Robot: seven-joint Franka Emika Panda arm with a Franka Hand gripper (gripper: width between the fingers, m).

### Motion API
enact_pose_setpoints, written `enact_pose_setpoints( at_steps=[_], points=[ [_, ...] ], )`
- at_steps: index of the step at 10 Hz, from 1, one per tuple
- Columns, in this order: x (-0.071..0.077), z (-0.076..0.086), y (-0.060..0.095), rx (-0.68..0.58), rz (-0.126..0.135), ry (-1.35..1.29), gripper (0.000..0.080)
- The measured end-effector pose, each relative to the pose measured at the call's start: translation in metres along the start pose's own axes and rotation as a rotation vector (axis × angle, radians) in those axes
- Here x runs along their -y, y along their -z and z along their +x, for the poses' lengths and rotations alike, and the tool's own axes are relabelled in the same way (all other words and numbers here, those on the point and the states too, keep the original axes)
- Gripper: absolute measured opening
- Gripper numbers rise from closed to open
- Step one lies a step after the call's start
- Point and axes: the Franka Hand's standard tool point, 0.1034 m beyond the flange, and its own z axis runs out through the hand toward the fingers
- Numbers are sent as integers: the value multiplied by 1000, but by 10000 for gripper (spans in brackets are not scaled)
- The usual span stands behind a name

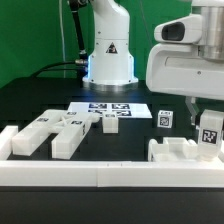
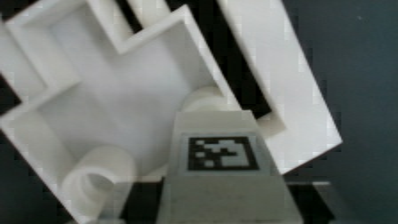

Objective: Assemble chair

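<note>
My hand's [image 1: 208,120] clamped on the tagged chair piece [image 1: 210,137], upright over the framed part [image 1: 172,152] parked by the rail [image 1: 100,175], likely braced for insertion.

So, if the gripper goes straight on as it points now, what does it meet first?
Probably the large white chair part lying just beneath it. The tagged piece in the gripper would touch that part first; the gap left is unclear.

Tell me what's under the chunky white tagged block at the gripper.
Under the chunky white tagged block lies a flat white ribbed plastic chair panel on the black table. The block hides the part beneath, so contact is unclear.
</note>
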Motion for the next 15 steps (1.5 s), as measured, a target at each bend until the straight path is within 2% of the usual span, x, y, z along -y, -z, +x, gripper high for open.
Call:
enact_pose_setpoints(
  at_steps=[4,6,11,12,13,14,15],
  points=[
    [4,-2,-1,27,37,-323,291],
    [6,-4,-1,38,45,-456,291],
    [8,-5,-1,49,45,-689,291],
    [8,-6,-2,49,45,-660,391],
    [8,-6,-2,48,45,-629,529],
    [8,-5,-1,47,47,-606,612],
    [8,-6,-1,46,48,-579,612]
  ],
)
